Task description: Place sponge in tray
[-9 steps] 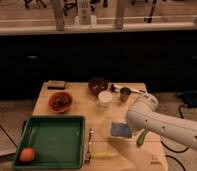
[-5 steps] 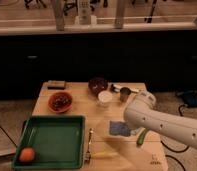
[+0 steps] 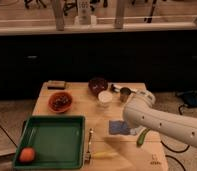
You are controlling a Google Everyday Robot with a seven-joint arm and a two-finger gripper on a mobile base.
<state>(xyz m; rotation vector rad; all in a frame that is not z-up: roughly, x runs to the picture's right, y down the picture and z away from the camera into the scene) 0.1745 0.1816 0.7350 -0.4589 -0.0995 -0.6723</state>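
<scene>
The blue sponge (image 3: 117,127) hangs above the wooden table, held by my gripper, right of the middle; its right edge is covered by my white arm (image 3: 162,122). The big green tray (image 3: 54,140) sits at the front left, a hand's width left of the sponge. My arm reaches in from the lower right, and its rounded end (image 3: 141,99) hangs above and just right of the sponge. The gripper is under that arm end and is shut. It holds the sponge.
An orange fruit (image 3: 26,155) lies in the tray's near left corner. A red bowl (image 3: 60,101), dark bowl (image 3: 98,85), white cup (image 3: 105,98), metal cup (image 3: 124,93) and brown block (image 3: 56,84) stand behind. A yellow-handled utensil (image 3: 101,155) and green item (image 3: 141,137) lie in front.
The arm's end has shifted slightly toward the back of the table. The sponge has moved with it.
</scene>
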